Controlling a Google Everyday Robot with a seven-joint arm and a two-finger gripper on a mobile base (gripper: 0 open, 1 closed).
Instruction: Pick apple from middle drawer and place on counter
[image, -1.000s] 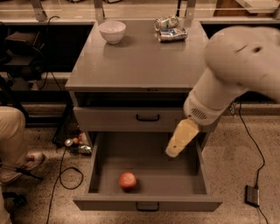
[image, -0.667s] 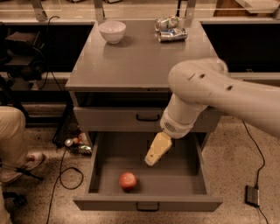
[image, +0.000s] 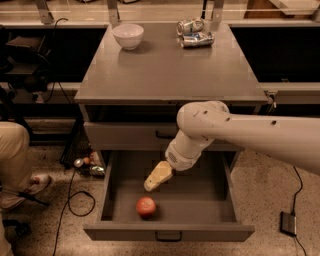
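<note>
Cream-coloured two-finger gripper hangs inside the open, wide gray metal middle drawer.

The small round red-orange apple lies on the drawer floor near the front panel, just below the gripper and seemingly apart from it. I cannot tell whether the gripper is released or clenched. A white bowl and crushed silver cans sit at the back of the broad matte-gray counter.

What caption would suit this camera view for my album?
Gripper hangs inside the open middle drawer, close to the apple on its floor.
</note>
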